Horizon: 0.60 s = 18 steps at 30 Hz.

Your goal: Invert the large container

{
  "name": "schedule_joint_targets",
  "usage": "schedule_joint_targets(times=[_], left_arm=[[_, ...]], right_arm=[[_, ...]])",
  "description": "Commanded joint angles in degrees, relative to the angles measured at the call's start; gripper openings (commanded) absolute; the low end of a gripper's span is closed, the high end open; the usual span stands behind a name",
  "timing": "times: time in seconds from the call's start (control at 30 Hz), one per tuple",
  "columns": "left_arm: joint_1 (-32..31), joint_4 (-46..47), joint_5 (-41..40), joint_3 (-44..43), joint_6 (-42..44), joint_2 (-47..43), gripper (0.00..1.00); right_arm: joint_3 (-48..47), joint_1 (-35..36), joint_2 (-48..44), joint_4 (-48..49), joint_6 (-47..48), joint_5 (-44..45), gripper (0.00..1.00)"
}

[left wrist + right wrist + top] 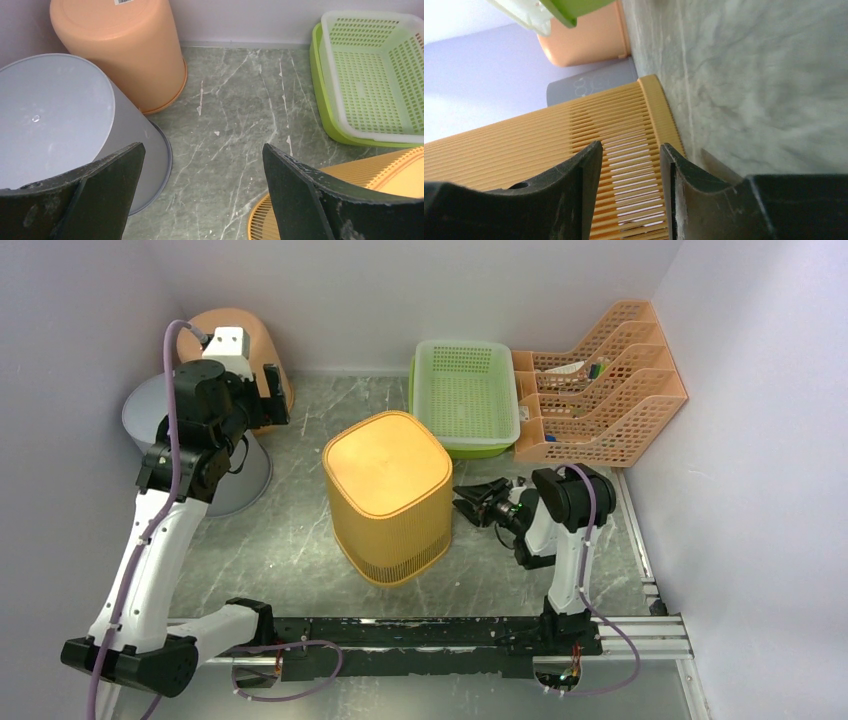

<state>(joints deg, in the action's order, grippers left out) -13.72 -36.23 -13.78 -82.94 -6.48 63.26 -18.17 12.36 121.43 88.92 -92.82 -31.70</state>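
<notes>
Marble table [290, 530]: one upturned yellow container [385, 465]; left hand [202, 152], right hand [630, 150] both spread, empty

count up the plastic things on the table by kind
upturned bins: 3 (yellow bin, orange bin, grey bin)
baskets: 2 (pale basket nested in green tray)
file racks: 1 (orange rack)
total: 6

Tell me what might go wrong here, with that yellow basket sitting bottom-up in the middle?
The right gripper lies low, close to the yellow basket and its slatted wall near the rim; a finger could catch a slat and drag or tip it. The left gripper hangs open just over the grey bin, beside the orange bin; a careless swing might knock either.
</notes>
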Motion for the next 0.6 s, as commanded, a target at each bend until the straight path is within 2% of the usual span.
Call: schedule_joint_targets(times=[0.0,0.3,0.43,0.57], left_arm=[[-0.17,3.41,1.60,0.06,-0.63,0.22,1.00],[-0.17,3.80,4.07,-0.25,-0.93,1.98,1.00],[-0.17,3.41,4.95,-2.30,-0.86,2.90,1.00],[-0.17,3.32,4.33,-2.49,-0.61,2.96,1.00]], right_arm=[[5.97,-4.69,4.56,14.66,0.77,-0.60,0.48],[6.07,-5.13,-5.02,11.06,2.76,-2.49,0.49],[3.19,-5.07,-13.59,9.76,-0.96,-2.88,0.49],[-2.58,-5.01,-24.31,2.08,-1.70,-2.87,0.49]])
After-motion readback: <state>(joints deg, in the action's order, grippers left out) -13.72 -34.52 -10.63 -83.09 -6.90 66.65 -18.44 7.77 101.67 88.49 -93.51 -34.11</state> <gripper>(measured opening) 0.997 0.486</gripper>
